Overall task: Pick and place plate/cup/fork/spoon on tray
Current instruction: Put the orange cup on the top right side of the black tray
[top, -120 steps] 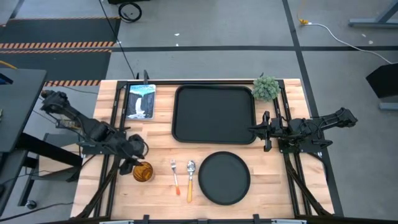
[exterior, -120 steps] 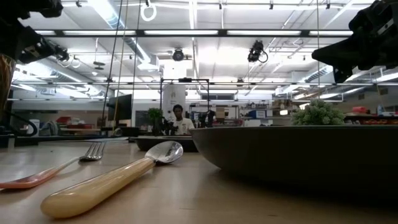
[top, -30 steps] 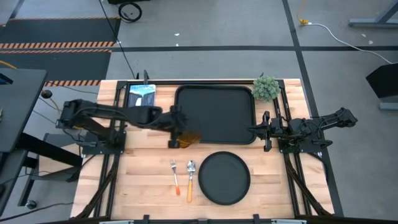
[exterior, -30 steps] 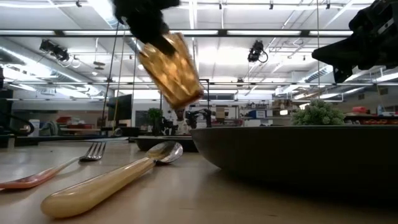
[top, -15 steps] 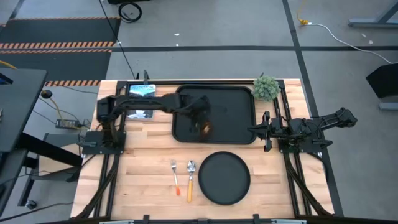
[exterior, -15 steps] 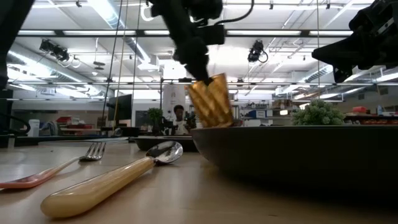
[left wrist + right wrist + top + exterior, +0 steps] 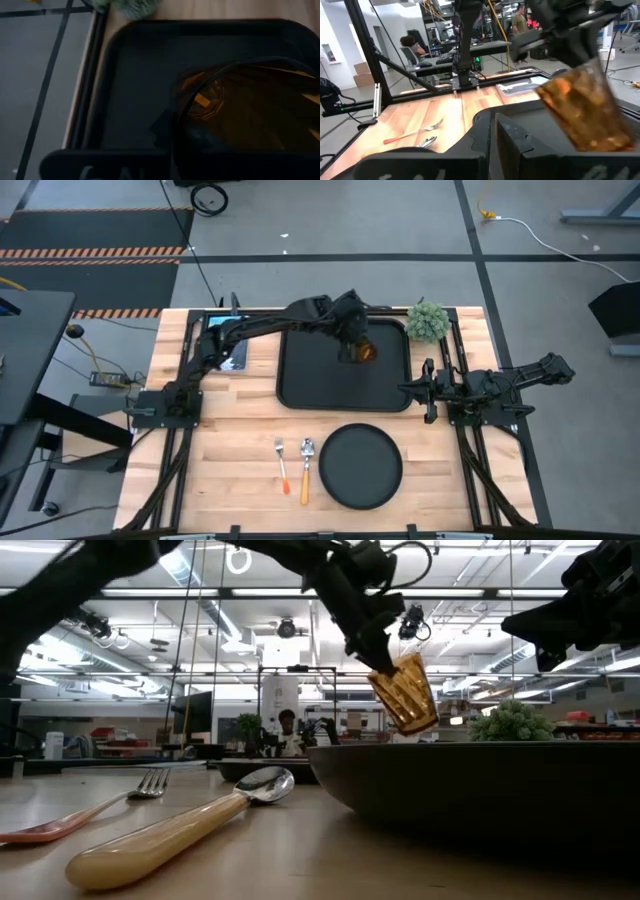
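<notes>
My left gripper [image 7: 352, 340] is shut on the amber cup [image 7: 363, 352] and holds it over the far right part of the black tray [image 7: 300, 380]. In the low view the cup [image 7: 405, 692] hangs tilted above the tray. Near the front edge the round black plate [image 7: 360, 467] lies flat on the table. To its left lie the spoon [image 7: 306, 465] and the fork [image 7: 282, 462]. My right gripper [image 7: 408, 390] waits shut at the tray's right edge. My left gripper holds the cup by its wall at the rim [image 7: 378, 668], coming from above and from the table's left. The cup's mouth faces the wrist camera, and one dark finger [image 7: 162, 132] shows outside the wall. The cup hangs clear of the tray, tilted, base lowest.
A fuzzy green plant ball [image 7: 428, 320] stands at the tray's far right corner, close to the cup. A flat printed card [image 7: 226, 342] lies left of the tray. A person [image 7: 288, 735] sits in the room beyond the table.
My left gripper has carried the cup from the tray's near left corner across the tray toward the table's far right. It has stayed shut on it. The cup has stayed tilted and clear of the tray throughout.
</notes>
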